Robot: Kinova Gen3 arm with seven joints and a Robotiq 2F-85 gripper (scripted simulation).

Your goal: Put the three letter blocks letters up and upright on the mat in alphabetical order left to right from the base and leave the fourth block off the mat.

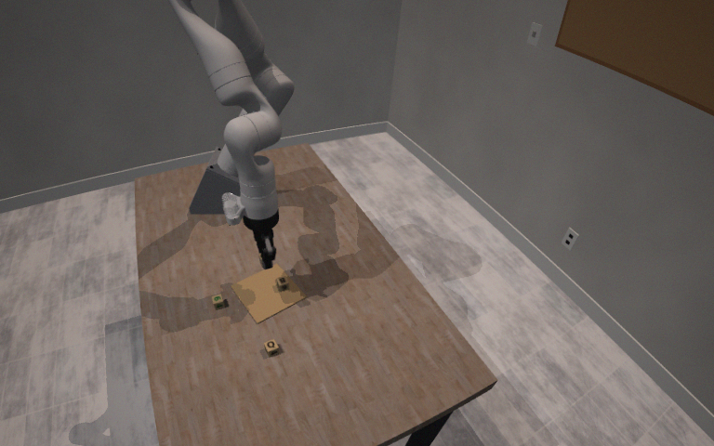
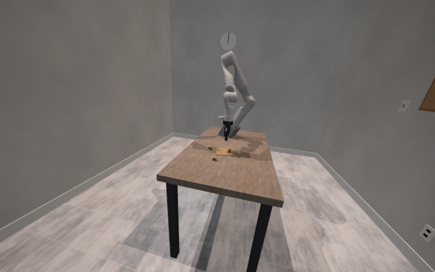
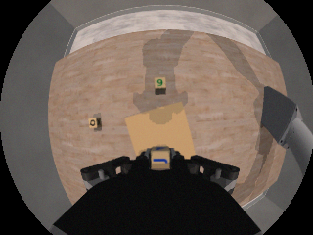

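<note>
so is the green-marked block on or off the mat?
Off. The green-marked block sits on bare table, apart from the mat's edge.
</note>
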